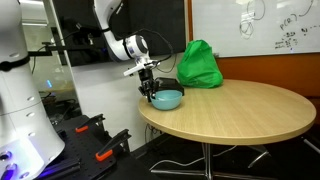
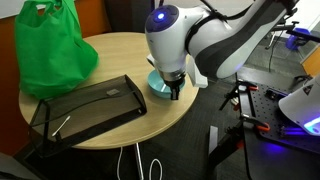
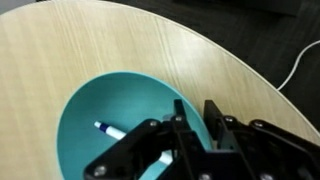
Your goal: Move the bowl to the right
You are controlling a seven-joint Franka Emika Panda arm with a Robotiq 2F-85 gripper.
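The small teal bowl [image 1: 168, 99] sits near the edge of the round wooden table [image 1: 250, 115]; it also shows in the other exterior view [image 2: 158, 86] and fills the wrist view [image 3: 105, 100]. A white pen with a blue tip [image 3: 112, 131] lies inside it. My gripper [image 3: 193, 112] straddles the bowl's rim, one finger inside and one outside, closing on the wall. In both exterior views the gripper [image 1: 150, 91] [image 2: 176, 93] is down at the bowl's side nearest the table edge.
A bright green bag [image 1: 200, 65] [image 2: 50, 50] stands on the table behind the bowl. A black wire tray [image 2: 85, 105] lies on the table near the bowl. The table edge [image 3: 250, 75] runs close beside the bowl.
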